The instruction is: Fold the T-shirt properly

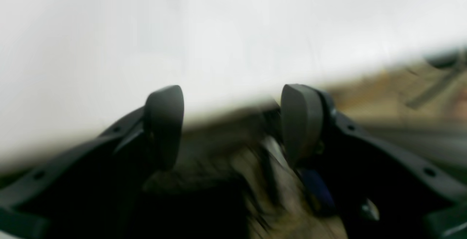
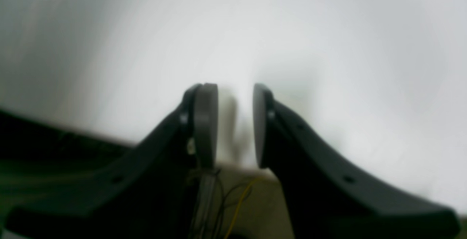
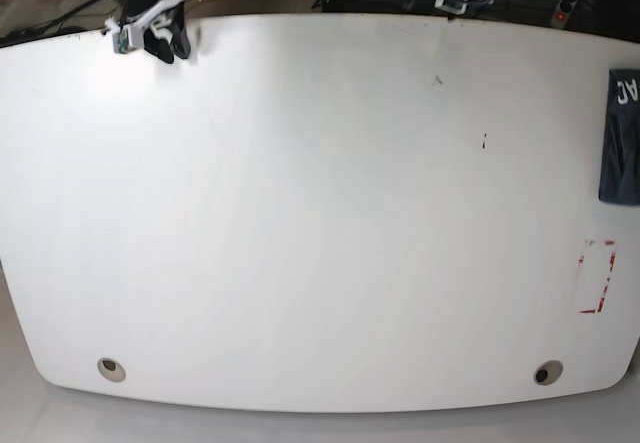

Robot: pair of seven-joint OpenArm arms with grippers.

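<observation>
The T-shirt (image 3: 620, 135) lies folded into a narrow dark blue strip at the right edge of the white table (image 3: 320, 223), cut off by the border of the base view, with white lettering showing at its upper end. Both arms sit at the table's far edge, well apart from the cloth. The right gripper (image 3: 167, 45) is over the far left corner, its dark fingers pointing down toward the tabletop; in its own wrist view the right gripper (image 2: 235, 126) shows 2 flat pads (image 2: 206, 122) standing a narrow gap apart with only the white surface between them, nothing pinched. The left gripper (image 3: 452, 1) is at the far edge right of the middle, partly cut off by the top of the base view; in its wrist view the left gripper (image 1: 233, 126) has its 2 pads (image 1: 301, 122) spread wide apart and empty, with the table's edge running blurred behind them and an unclear brownish background below. Near the right edge, closer to the front than the T-shirt, is a red dashed rectangle (image 3: 597, 277) marked on the table. 2 round holes (image 3: 112, 368) sit near the front edge, 1 toward each corner. A few small dark specks (image 3: 485, 141) dot the surface toward the far right.
</observation>
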